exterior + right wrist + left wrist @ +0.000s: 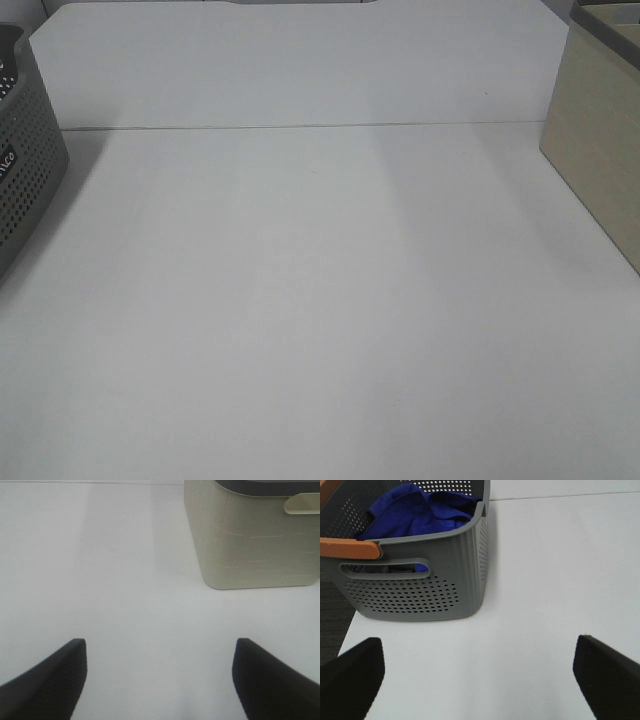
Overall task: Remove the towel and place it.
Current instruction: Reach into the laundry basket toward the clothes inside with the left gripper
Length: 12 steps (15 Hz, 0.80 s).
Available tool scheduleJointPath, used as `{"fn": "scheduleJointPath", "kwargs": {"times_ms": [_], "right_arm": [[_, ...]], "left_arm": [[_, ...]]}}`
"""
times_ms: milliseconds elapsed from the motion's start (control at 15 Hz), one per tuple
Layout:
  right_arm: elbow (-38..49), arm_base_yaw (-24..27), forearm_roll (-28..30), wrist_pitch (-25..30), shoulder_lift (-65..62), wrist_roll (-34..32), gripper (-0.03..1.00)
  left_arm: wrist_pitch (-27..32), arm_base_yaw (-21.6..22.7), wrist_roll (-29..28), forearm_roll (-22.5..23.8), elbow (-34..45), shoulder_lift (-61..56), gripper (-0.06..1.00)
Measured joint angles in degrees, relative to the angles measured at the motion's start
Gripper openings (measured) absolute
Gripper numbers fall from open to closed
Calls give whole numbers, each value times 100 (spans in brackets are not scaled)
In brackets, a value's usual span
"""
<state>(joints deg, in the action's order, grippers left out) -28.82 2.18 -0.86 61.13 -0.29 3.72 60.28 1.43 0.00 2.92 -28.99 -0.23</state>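
Observation:
The deep blue towel (415,511) lies crumpled inside a grey perforated basket (425,590) with an orange handle, seen in the left wrist view. The same basket (25,170) stands at the left edge of the exterior view, where the towel is hidden. My left gripper (477,680) is open and empty, a little way back from the basket over the white table. My right gripper (160,680) is open and empty over the table, facing a beige bin. Neither gripper shows in the exterior view.
A beige bin (250,540) with a dark rim stands at the right of the table (320,300), also in the exterior view (600,150). A seam runs across the table's far part. Dark floor shows beyond the table's left edge (332,615).

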Motion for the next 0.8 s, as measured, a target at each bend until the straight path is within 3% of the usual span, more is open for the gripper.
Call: {"fn": "scheduleJointPath", "kwargs": {"times_ms": [800], "right_arm": [[0,0,0,0,0,0,78]], "left_arm": [[-40,0,0,149,0,0,98]]}}
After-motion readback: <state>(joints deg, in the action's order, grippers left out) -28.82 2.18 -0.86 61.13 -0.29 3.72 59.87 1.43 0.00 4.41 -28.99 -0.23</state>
